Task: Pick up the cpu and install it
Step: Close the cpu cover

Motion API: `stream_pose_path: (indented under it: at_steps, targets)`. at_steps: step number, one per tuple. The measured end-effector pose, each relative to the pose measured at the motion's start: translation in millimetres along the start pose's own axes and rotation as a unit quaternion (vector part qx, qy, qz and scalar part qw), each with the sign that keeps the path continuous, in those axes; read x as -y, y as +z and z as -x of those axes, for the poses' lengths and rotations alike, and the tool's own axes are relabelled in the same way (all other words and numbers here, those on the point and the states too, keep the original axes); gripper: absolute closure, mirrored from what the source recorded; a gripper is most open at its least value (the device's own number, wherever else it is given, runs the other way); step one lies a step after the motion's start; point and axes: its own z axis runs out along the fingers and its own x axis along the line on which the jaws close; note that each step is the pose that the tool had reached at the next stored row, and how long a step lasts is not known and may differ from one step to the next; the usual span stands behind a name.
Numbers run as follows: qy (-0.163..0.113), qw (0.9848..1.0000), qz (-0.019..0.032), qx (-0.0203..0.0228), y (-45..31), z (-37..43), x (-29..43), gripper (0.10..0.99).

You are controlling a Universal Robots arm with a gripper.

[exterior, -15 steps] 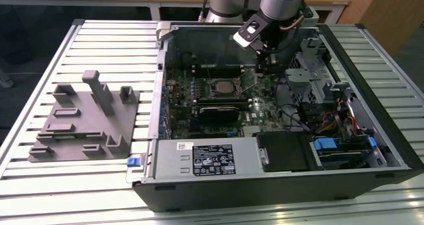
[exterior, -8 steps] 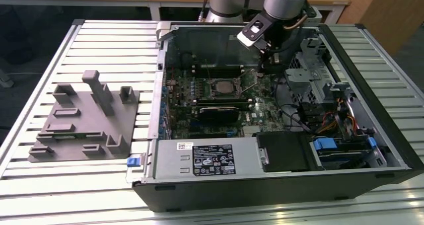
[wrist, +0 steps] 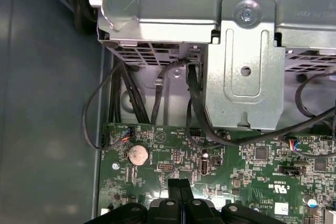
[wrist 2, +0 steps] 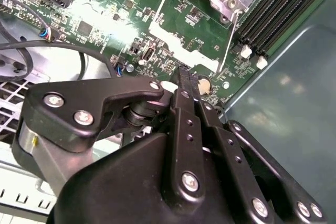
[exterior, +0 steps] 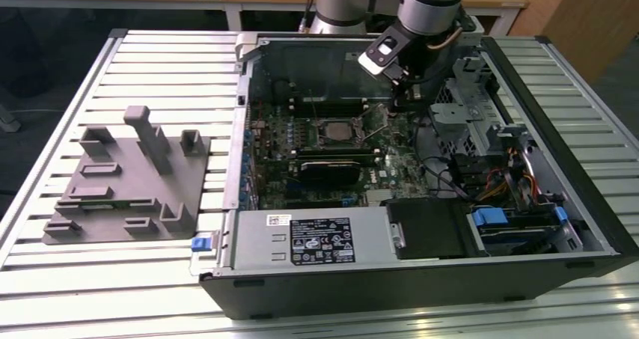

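**Gripper closed and empty over the motherboard; cpu at the socket**

The slatted table (exterior: 150,62) carries the open computer case (exterior: 420,298). The grey tray (exterior: 110,182) lies beside the case, on the exterior view's left. The motherboard (exterior: 399,163) lies flat inside the case. The gripper (exterior: 408,96) hangs over the board's far part, to the exterior view's right of the socket frame (exterior: 317,126). In the first wrist view the fingertips (wrist: 174,188) are pressed together with nothing between them. The cpu (exterior: 336,133) appears to lie within the socket frame, apart from the gripper. A coin cell (wrist: 138,154) sits near the fingertips.
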Motion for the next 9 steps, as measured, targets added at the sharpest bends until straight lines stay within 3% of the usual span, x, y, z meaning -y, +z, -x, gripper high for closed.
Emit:
stream_pose_path:
  at_steps: [9]
  targets:
    - [0.0,1.0,-0.0009,0.0001,1.9,0.0,1.6,0.98]
